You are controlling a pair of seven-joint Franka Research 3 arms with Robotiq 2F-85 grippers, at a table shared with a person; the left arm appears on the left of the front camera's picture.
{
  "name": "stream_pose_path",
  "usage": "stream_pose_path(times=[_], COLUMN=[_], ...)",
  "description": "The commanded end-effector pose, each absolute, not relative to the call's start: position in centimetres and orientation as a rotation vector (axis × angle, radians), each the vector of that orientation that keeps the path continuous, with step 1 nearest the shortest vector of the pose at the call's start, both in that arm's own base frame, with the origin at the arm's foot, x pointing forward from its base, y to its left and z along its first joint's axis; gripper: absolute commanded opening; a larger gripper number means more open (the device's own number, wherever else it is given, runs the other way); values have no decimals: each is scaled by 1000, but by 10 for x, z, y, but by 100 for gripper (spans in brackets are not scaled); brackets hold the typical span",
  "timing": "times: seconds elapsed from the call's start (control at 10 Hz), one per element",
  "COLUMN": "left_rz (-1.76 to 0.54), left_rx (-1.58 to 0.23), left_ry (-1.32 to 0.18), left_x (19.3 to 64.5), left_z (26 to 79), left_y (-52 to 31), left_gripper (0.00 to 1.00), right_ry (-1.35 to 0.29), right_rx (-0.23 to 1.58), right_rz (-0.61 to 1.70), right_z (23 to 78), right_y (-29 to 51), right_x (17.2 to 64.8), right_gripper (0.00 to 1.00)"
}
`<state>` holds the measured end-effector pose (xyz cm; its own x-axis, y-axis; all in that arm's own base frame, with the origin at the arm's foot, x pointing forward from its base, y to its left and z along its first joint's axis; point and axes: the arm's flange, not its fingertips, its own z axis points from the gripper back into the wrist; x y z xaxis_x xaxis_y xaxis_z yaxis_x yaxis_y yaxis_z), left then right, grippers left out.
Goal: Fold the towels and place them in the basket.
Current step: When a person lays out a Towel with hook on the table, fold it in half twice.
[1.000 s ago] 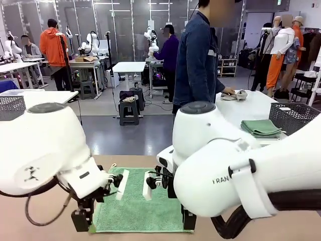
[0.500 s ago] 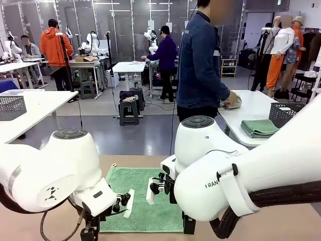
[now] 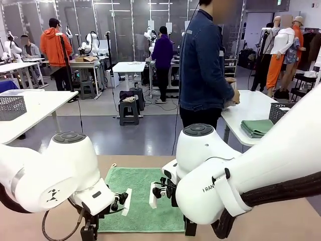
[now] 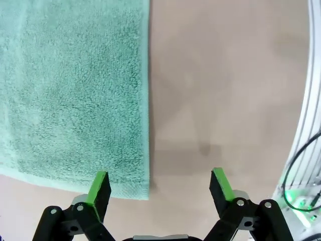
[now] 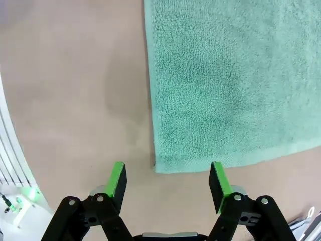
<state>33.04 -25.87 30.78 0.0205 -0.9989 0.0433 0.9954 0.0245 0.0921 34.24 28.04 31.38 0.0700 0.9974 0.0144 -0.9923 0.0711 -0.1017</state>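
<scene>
A green towel [image 3: 143, 198] lies flat and unfolded on the brown table between my arms. My left gripper [image 4: 159, 187] hangs open over one near corner of the towel [image 4: 75, 90], and one green pad [image 4: 99, 188] is above the hem. My right gripper [image 5: 167, 182] is open over the other near corner of the towel [image 5: 230, 75], with that corner between its fingers. Neither gripper holds anything. A dark mesh basket [image 3: 275, 112] shows partly behind my right arm, on a white side table. The person in a denim jacket holds a pale cloth [image 3: 231, 99] there.
Folded green towels [image 3: 256, 128] lie on the white side table [image 3: 251, 108] next to the dark basket. A paler grey mesh basket [image 3: 11, 106] stands on another white table at the left. Bare brown tabletop [image 4: 225, 75] lies on both sides of the towel.
Both arms have drawn back toward the towel's near edge and come lower. The person has lifted the pale cloth off the white table and turned.
</scene>
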Motion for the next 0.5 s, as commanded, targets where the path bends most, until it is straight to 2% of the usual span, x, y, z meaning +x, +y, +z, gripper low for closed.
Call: stream_pose_path(times=[0.0,0.4], left_rz=[-1551,-1554], left_rx=[76,94], left_ry=[-139,-139], left_x=[287,290], left_z=[286,284], left_y=[-221,-221], left_gripper=[100,100], right_ry=[-79,-39], right_rx=[-76,-52], right_rz=[1512,1469], right_z=[307,298], right_y=[279,278], right_x=[344,343], right_gripper=[83,83])
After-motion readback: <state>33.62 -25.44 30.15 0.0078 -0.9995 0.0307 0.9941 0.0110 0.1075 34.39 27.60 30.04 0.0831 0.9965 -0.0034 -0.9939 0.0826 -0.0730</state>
